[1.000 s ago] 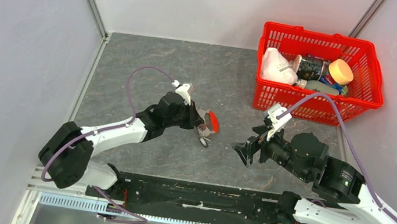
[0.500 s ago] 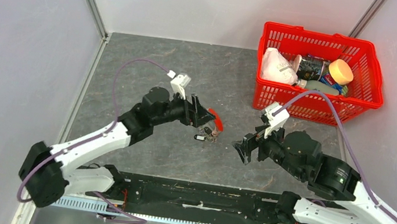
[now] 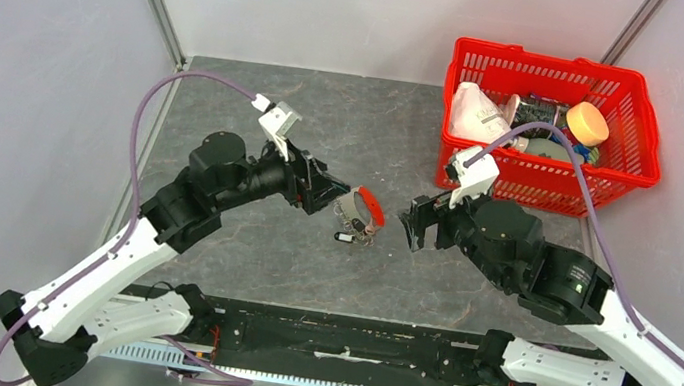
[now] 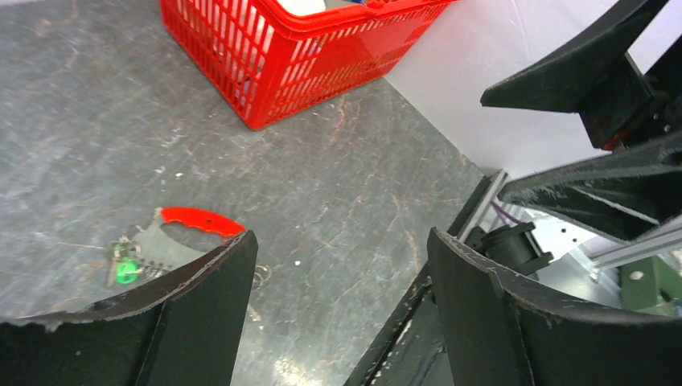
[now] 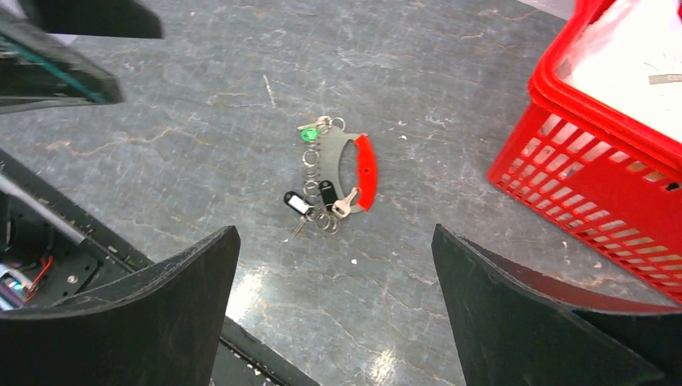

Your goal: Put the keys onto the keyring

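Observation:
The keyring (image 3: pixel 358 214) lies on the grey table between my two grippers, a looped strap with a bright red section (image 5: pixel 366 170) and small rings. The keys bunch along its left side: a green-headed one (image 5: pixel 308 134) at the top and a silver one (image 5: pixel 341 209) by two black tags below. My left gripper (image 3: pixel 326 191) hangs open just left of the bunch, touching nothing; its wrist view shows the green key (image 4: pixel 125 271) beside its left finger. My right gripper (image 3: pixel 413 228) is open and empty a short way to the right, facing the keyring (image 5: pixel 346 173).
A red basket (image 3: pixel 542 181) with a white bag, bottles and an orange lid stands at the back right, close behind the right gripper. Light walls enclose the table on the left, back and right. The black base rail (image 3: pixel 338 339) runs along the near edge.
The left gripper opened, let go of the keyring strap and moved well up. The keyring now rests on the table. The right gripper moved slightly up and toward it.

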### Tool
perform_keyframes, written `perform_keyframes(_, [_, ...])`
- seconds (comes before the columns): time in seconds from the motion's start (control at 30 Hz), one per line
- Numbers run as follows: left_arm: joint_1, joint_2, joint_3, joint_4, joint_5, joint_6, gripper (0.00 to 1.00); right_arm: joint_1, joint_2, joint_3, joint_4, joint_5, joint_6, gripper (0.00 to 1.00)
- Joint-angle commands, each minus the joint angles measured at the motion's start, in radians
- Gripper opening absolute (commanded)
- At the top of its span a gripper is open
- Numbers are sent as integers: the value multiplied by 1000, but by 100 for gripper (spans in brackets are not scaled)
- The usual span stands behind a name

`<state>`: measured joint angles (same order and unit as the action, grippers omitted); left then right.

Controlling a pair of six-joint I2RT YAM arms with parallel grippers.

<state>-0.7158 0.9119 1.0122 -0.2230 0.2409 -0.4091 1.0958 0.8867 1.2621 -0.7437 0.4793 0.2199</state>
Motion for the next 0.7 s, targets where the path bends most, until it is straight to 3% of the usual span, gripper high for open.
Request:
perform_keyframes(0.0, [-4,-61,82,-132,-58,164,84,4,12,40,32,121,15,97])
perform_keyframes(0.67, [-4,-188,106,-211,-89,257,85,4,45,120,19,118,32,97])
